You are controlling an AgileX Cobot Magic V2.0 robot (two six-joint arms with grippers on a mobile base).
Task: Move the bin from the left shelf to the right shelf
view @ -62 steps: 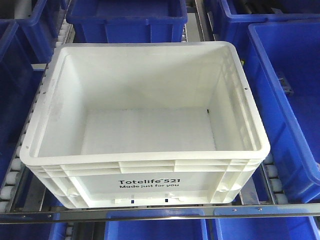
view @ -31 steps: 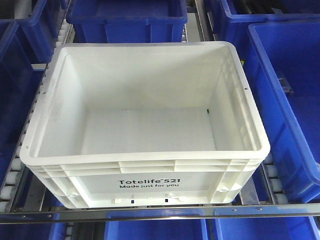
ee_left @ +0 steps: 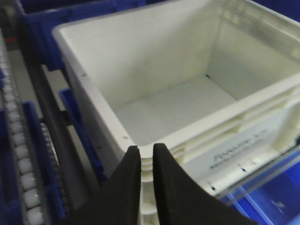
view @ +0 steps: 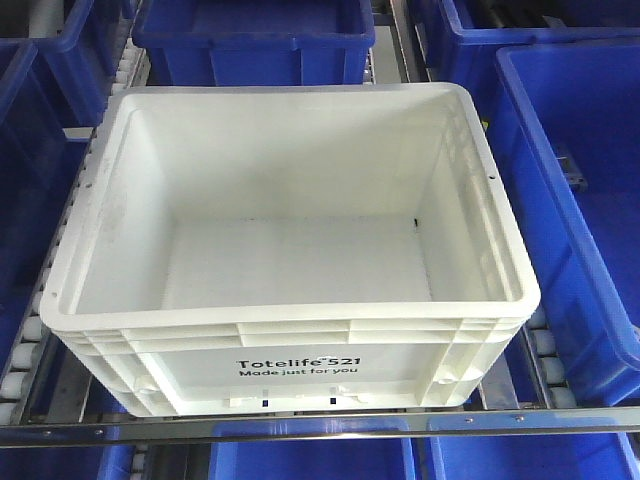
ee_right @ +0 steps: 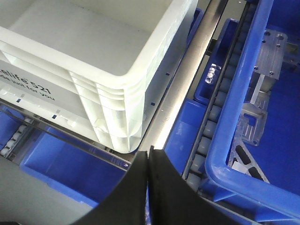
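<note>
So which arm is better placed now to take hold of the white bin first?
Probably the left: the left gripper sits at the bin rim corner. The right gripper hangs below its corner, nearer the steel rail.

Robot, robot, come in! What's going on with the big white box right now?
Left gripper nearly shut, empty, at the white bin corner. Right gripper shut, empty. Bin empty on rollers. Blue crate crowds its right side.
</note>
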